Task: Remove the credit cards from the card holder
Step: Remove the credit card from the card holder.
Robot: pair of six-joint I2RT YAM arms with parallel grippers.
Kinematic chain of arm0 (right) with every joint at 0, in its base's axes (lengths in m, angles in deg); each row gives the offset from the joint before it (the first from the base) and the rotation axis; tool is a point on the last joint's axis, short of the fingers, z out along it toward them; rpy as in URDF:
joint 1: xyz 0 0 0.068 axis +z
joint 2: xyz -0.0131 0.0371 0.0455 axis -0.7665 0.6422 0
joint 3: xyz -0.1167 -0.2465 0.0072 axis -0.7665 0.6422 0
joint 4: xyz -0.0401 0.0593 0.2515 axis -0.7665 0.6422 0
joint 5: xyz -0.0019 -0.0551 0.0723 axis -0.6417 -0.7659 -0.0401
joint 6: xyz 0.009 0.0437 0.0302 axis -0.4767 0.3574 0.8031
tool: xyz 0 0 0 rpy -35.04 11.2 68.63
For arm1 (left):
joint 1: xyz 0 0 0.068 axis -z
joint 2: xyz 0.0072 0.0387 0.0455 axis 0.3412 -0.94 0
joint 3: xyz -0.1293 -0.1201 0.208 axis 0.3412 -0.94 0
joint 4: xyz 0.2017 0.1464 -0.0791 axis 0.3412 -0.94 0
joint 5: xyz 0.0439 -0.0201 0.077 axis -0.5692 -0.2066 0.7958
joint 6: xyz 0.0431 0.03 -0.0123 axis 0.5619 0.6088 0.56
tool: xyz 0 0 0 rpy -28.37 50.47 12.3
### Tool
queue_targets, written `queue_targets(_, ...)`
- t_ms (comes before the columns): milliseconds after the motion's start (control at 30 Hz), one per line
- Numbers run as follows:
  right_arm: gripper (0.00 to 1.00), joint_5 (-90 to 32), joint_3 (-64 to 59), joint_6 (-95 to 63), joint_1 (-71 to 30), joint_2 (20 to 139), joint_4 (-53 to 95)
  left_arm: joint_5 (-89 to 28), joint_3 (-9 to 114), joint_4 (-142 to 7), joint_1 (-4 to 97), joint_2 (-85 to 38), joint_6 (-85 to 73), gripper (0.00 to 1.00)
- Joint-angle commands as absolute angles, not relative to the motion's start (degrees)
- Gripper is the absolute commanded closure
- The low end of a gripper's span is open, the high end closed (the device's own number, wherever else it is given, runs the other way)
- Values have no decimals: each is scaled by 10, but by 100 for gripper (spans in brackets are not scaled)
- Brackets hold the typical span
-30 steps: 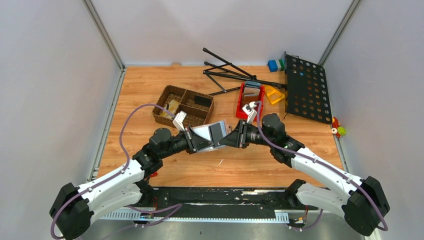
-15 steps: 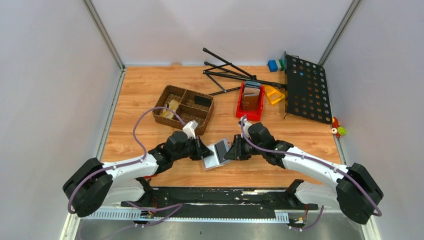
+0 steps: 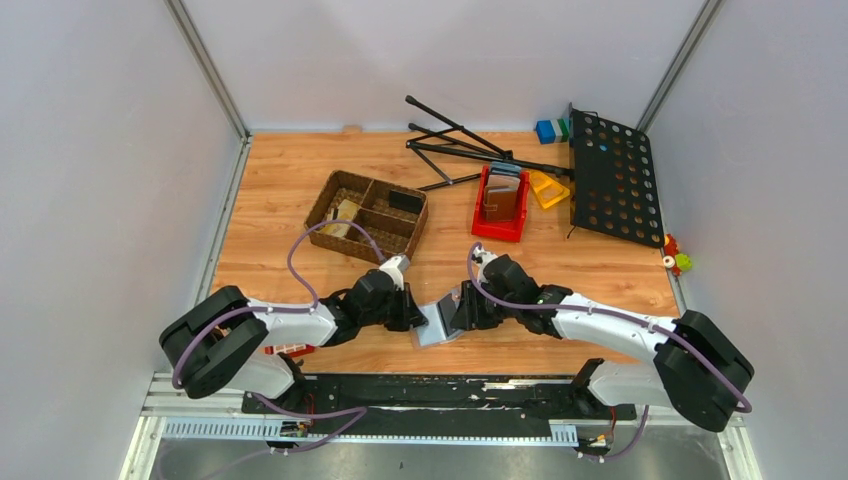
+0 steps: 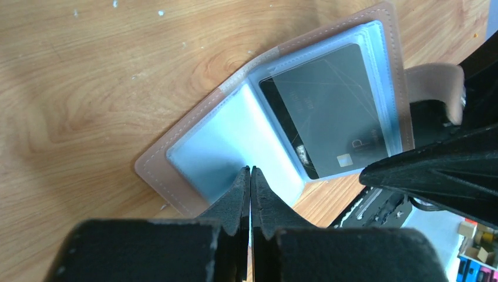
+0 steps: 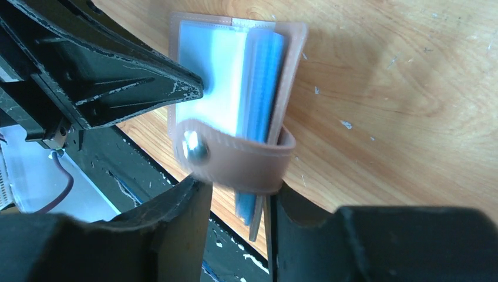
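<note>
White arm shells [image 3: 610, 322], black joints [image 3: 712, 365], purple cables [image 3: 300, 255], black fingers [image 4: 232, 202], possibly scuffed

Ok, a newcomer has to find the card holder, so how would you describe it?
On the wooden table, look at the middle of the near edge. The card holder is open there, tan outside with clear sleeves, unlike the wallets in the red tray farther back.

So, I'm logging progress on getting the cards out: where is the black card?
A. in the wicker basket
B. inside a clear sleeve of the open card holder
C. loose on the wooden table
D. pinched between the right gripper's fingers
B: the left wrist view shows the black card lying under the clear plastic sleeve on one half of the open card holder, not yet pulled out.
</note>
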State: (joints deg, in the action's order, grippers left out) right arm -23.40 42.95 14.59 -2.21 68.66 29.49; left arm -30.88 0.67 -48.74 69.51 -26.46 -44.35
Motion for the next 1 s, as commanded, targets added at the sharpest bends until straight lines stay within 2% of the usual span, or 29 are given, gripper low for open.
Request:
queue_targets(0,58,-248,430,130,-17,679,258,-296,29,-474,701,-276,-420,100)
queue_targets(100,52,-251,430,128,-17,676,259,-295,28,-481,701,-275,-415,100)
queue_targets(267,53,-250,427,131,-17,676,257,-290,36,-512,702,-279,-405,100)
queue_targets(433,61,-251,422,132,-17,668,256,-286,37,-520,703,-284,-402,100)
queue_targets(967,74,-257,388,116,-19,676,269,-276,46,-545,707,-286,-392,100)
